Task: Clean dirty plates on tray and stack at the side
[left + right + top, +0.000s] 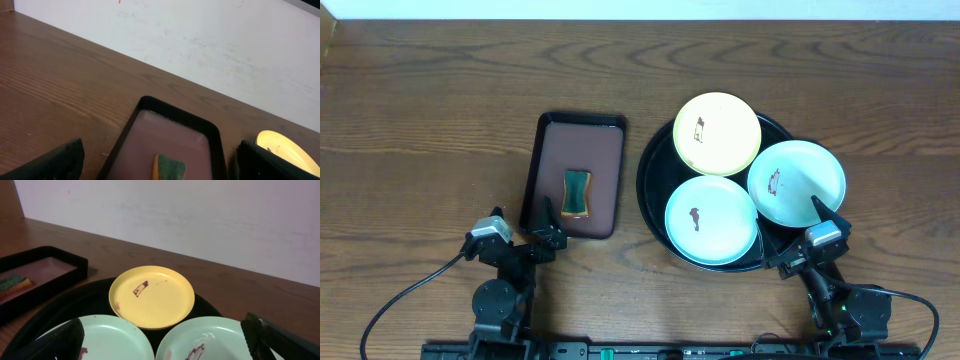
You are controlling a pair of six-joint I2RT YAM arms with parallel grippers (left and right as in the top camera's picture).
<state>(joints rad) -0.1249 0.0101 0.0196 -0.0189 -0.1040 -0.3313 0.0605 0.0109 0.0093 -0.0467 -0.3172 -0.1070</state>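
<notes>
Three plates lie on a round black tray (653,200): a pale yellow plate (717,133) at the back, a light blue plate (711,221) at the front left, a mint green plate (797,182) at the right. Each carries a small dark smear. In the right wrist view the yellow plate (152,296), the blue plate (107,342) and the green plate (210,340) show too. My right gripper (800,245) is open and empty at the tray's front right edge. My left gripper (523,240) is open and empty just in front of a rectangular tray (545,175) holding a green-and-orange sponge (577,192).
The sponge (169,167) lies in the dark rectangular tray (215,137), left of the round tray. The wooden table (430,110) runs back to a white wall (225,45).
</notes>
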